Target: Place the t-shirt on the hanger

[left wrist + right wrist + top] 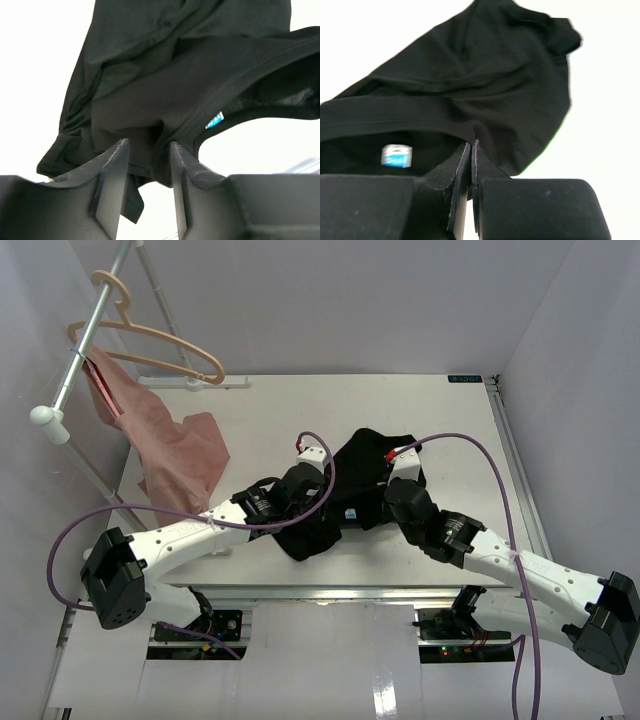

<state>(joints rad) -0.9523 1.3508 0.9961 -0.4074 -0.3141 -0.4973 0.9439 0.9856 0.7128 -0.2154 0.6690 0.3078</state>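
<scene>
Left gripper (147,147): fingers spread, a bunched fold of the collar hem lying in the gap; it sits at the shirt's 9 o'clock side.
Right gripper (471,144): fingers pressed together, tips against the collar fold; whether cloth is caught cannot be told. It sits at the shirt's 3 o'clock side.
T-shirt (368,455): black, crumpled at mid-table (450,430), a blue label inside the neck.
Pink cloth (175,455): at 9 o'clock, draped down from the rail (75,365).
Hanger (160,331): at 10 o'clock, hooked on the rail, bare, well apart from the shirt.
</scene>
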